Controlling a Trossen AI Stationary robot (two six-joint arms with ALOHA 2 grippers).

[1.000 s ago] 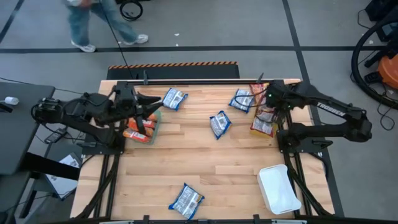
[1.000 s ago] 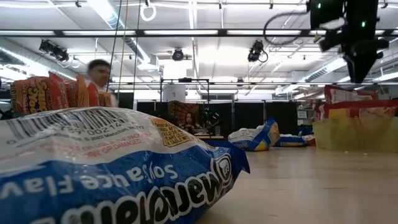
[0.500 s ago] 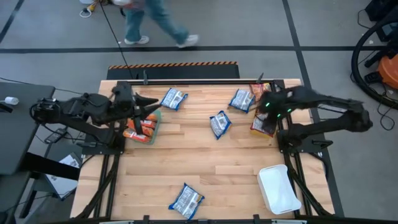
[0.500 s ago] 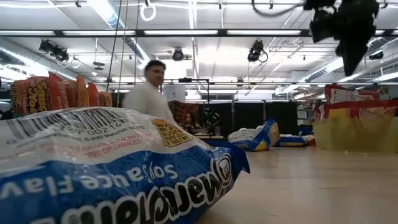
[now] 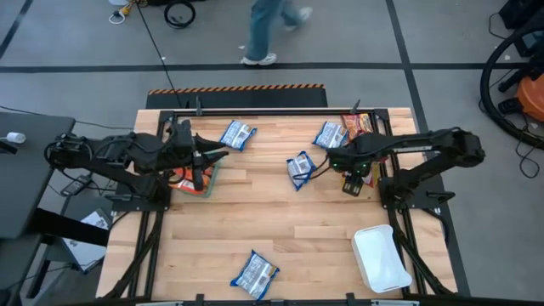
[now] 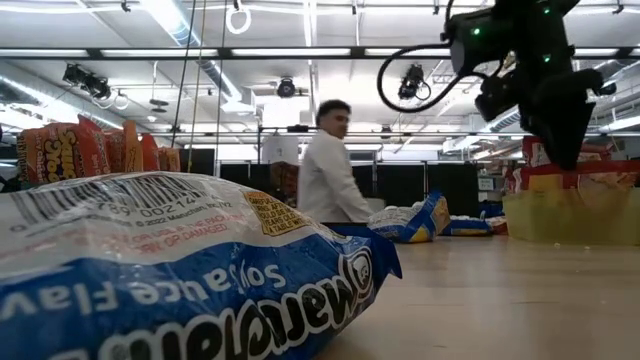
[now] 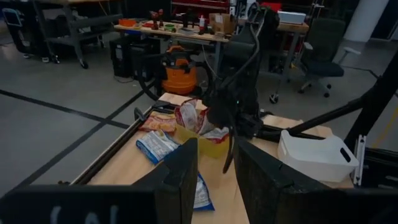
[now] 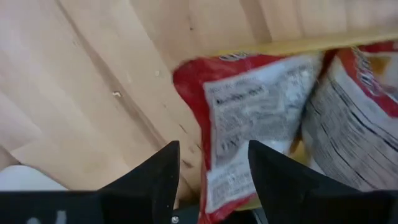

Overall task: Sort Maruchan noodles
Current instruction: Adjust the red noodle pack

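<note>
Right gripper [image 5: 333, 160], fingers spread and empty, hovers just beside the yellow plastic bin [image 5: 364, 173] holding red-and-silver crinkly noodle packets [image 8: 249, 118]. Left gripper [image 5: 214, 156], fingers parted, hangs over the orange-red packets [image 5: 188, 180]. Blue-and-white packets [image 5: 300, 167] lie scattered across the wooden table [image 5: 280, 229].

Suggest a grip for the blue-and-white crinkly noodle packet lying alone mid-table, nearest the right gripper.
The blue-and-white noodle packet lies flat and clear of the others. Come straight down from above and pinch across its narrower width near the middle, fingers spanning the two long edges. The right gripper, open, is beside it, so that arm looks best placed.
</note>
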